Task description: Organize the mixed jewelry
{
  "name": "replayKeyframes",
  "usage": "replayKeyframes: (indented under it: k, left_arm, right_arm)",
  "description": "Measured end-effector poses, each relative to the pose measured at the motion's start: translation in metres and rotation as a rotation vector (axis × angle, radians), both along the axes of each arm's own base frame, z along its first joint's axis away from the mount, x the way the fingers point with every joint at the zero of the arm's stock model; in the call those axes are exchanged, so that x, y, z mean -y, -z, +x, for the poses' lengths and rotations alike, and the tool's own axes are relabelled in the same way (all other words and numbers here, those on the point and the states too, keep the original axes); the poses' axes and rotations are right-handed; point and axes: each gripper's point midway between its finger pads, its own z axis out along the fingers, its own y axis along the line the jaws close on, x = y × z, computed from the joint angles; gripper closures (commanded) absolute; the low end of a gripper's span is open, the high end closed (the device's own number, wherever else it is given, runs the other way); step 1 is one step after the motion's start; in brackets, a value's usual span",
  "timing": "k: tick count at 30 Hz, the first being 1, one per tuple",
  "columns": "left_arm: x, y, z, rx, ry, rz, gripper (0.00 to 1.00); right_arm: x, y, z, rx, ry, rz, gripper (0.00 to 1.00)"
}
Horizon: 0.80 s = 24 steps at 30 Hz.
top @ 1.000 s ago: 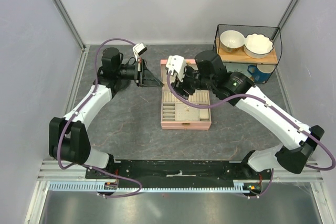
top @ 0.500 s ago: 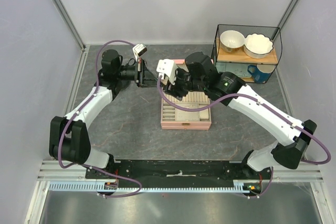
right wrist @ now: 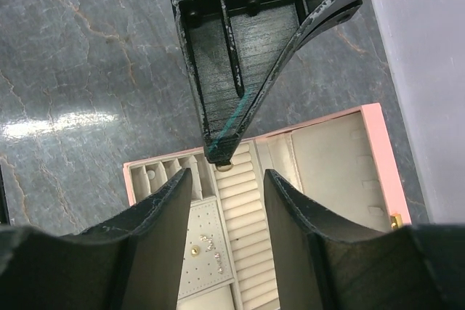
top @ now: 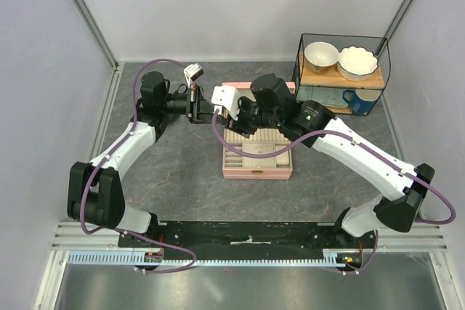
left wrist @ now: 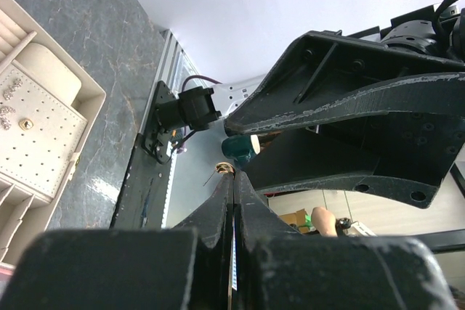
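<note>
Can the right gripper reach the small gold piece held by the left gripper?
Probably yes. The right gripper is open, with one finger on each side of the gold piece, which sticks out at the tip of the shut left gripper. Nothing stands between them, but the piece is tiny.

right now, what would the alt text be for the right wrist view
The left claw, shut on a tiny gold jewelry piece, points toward the gap of the open right claw. Beneath lies the open pink box with cream compartments and a few small pieces on its perforated pad.
</note>
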Motion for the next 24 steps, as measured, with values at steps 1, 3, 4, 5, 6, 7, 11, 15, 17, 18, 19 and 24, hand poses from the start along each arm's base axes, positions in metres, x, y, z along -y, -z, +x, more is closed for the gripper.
replayKeyframes:
  k: [1, 3, 4, 5, 6, 7, 11, 15, 17, 18, 19, 24]
  left_arm:
    - [-0.0001, 0.0001, -0.0006, 0.0, 0.0, 0.0, 0.98]
    - [-0.0003, -0.0001, -0.0014, 0.001, 0.0, 0.0, 0.98]
    - [-0.0004, -0.0001, -0.0017, 0.001, 0.001, 0.0, 0.99]
    - [-0.0004, -0.0005, -0.0018, 0.002, 0.0, -0.001, 0.98]
    - [-0.0005, -0.0009, -0.0021, 0.004, 0.0, -0.001, 0.99]
    - [-0.0006, -0.0012, -0.0025, 0.005, 0.0, -0.001, 0.99]
    - [-0.001, -0.0023, -0.0041, 0.009, 0.001, -0.002, 0.98]
    - [-0.0013, -0.0038, -0.0055, 0.015, 0.001, -0.004, 0.98]
    - [-0.0015, -0.0039, -0.0062, 0.016, 0.001, -0.004, 0.98]
    - [-0.0016, -0.004, -0.0065, 0.016, 0.001, -0.004, 0.98]
    - [-0.0017, -0.0039, -0.0069, 0.016, 0.001, -0.004, 0.98]
    - [-0.0019, -0.0041, -0.0077, 0.017, 0.0, -0.004, 0.98]
  right_arm:
    - [-0.0007, 0.0006, -0.0002, 0.002, -0.002, -0.003, 0.48]
    - [-0.0019, 0.002, -0.0006, 0.005, -0.005, -0.009, 0.49]
    - [-0.0025, 0.0026, -0.0008, 0.005, -0.007, -0.01, 0.5]
    - [-0.003, 0.0032, -0.001, 0.006, -0.009, -0.013, 0.5]
    - [-0.0035, 0.0035, -0.0014, 0.006, -0.011, -0.014, 0.5]
    - [-0.0039, 0.0041, -0.0017, 0.006, -0.011, -0.016, 0.5]
    - [-0.0056, 0.0044, -0.0017, 0.009, -0.015, -0.018, 0.52]
    - [-0.0069, 0.0057, -0.0006, 0.014, -0.014, -0.028, 0.57]
    - [-0.0071, 0.0057, -0.0001, 0.016, -0.011, -0.03, 0.59]
    - [-0.0073, 0.0051, -0.0003, 0.018, -0.012, -0.03, 0.61]
    - [-0.0074, 0.0049, 0.0, 0.021, -0.012, -0.031, 0.62]
    - [-0.0085, 0.0052, -0.001, 0.024, -0.017, -0.035, 0.66]
